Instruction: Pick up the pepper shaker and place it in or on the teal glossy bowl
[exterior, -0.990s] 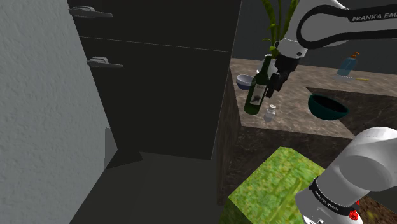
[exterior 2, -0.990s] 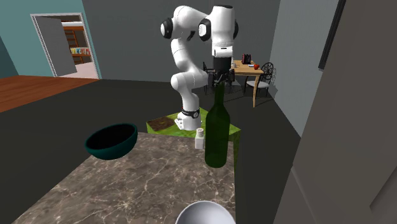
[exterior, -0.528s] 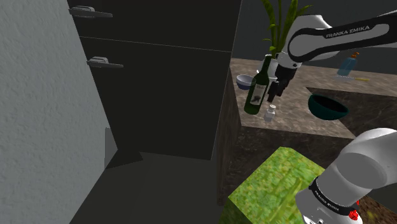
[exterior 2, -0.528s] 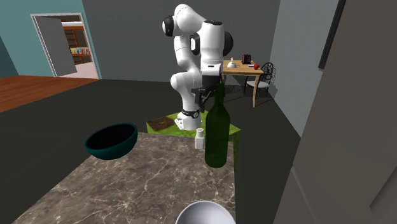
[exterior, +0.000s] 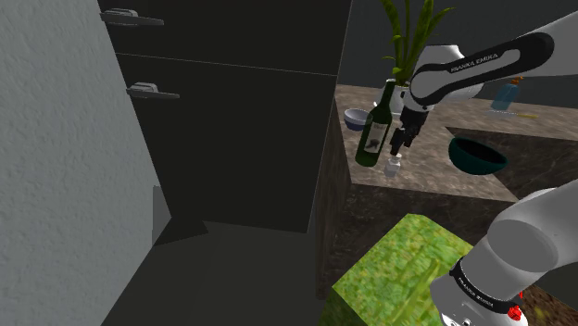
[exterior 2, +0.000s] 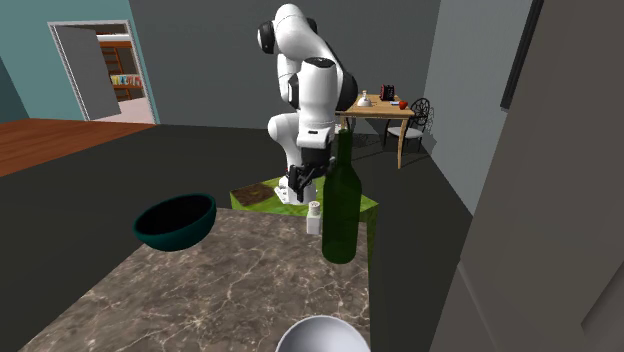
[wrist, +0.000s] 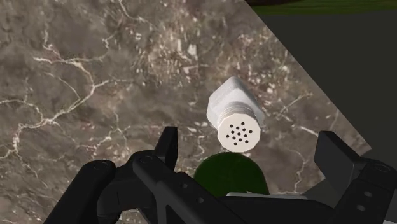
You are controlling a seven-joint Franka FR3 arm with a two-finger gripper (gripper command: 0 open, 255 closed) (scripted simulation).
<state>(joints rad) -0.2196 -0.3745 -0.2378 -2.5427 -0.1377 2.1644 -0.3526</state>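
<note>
Marble desk (wrist: pixel 95 76): open hand (wrist: pixel 249 143) above the pepper shaker (wrist: pixel 235 124).
It is spread wide, holding nothing; the shaker stands just beside the green bottle (exterior: pixel 374 134), on the shoulder view's right. Best to lower straight, avoiding the bottle, then close.

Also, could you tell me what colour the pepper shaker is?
The pepper shaker is white, with dark holes in its top; the wrist view shows it best.

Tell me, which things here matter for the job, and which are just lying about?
For the job: white pepper shaker, teal bowl, open pincer just above the shaker.
Lying about: green bottle, small pale bowl, blue bottle, plant.
</note>
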